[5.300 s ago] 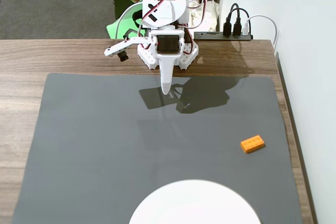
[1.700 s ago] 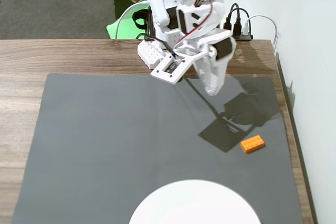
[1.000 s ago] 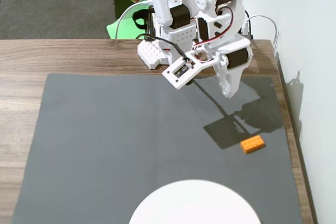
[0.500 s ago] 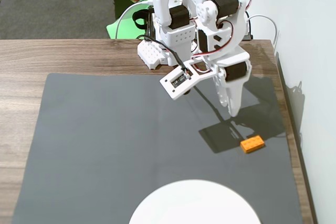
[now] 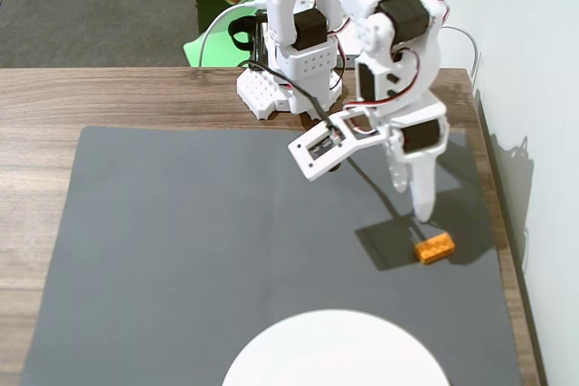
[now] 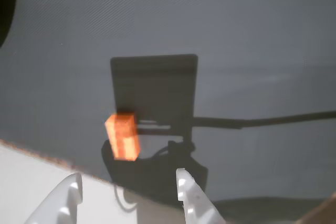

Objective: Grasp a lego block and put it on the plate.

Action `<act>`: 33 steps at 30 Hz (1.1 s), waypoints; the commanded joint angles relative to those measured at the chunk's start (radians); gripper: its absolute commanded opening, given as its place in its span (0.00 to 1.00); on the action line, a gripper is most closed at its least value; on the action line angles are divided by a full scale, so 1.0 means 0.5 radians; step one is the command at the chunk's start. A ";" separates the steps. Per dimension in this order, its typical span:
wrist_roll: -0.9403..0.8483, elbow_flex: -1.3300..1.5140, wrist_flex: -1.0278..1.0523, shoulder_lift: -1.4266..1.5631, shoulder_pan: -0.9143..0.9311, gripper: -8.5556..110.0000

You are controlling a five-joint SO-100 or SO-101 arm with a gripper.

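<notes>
The orange lego block (image 5: 433, 248) lies on the grey mat at the right, below the gripper. My white gripper (image 5: 416, 206) hangs point-down just above and left of it, apart from it. In the wrist view the block (image 6: 122, 136) lies ahead of the gripper (image 6: 128, 183), slightly left of its middle; the two white fingertips (image 6: 185, 184) stand wide apart and hold nothing. The white round plate (image 5: 335, 350) lies at the bottom edge of the fixed view, partly cut off. In the wrist view the white area at the bottom left (image 6: 37, 182) could be the wall or the plate.
A grey mat (image 5: 181, 250) covers most of the wooden table (image 5: 36, 133). The arm's base (image 5: 280, 79) stands at the mat's far edge with a black cable (image 5: 362, 178) trailing down. A white wall (image 5: 534, 88) runs along the right.
</notes>
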 commanded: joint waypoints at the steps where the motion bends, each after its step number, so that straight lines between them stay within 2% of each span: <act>1: 0.012 -0.175 0.083 -0.028 -0.015 0.27; 6: 0.003 -0.298 0.107 -0.141 -0.018 0.28; 8: 0.012 -0.316 0.110 -0.181 -0.021 0.34; 13: -0.025 -0.374 0.110 -0.285 -0.025 0.35; 15: 0.015 -0.390 0.120 -0.331 -0.025 0.43; 21: 0.021 -0.466 0.138 -0.442 -0.028 0.46; 23: 0.064 -0.488 0.156 -0.476 -0.028 0.53; 33: 0.055 -0.607 0.160 -0.632 -0.037 0.59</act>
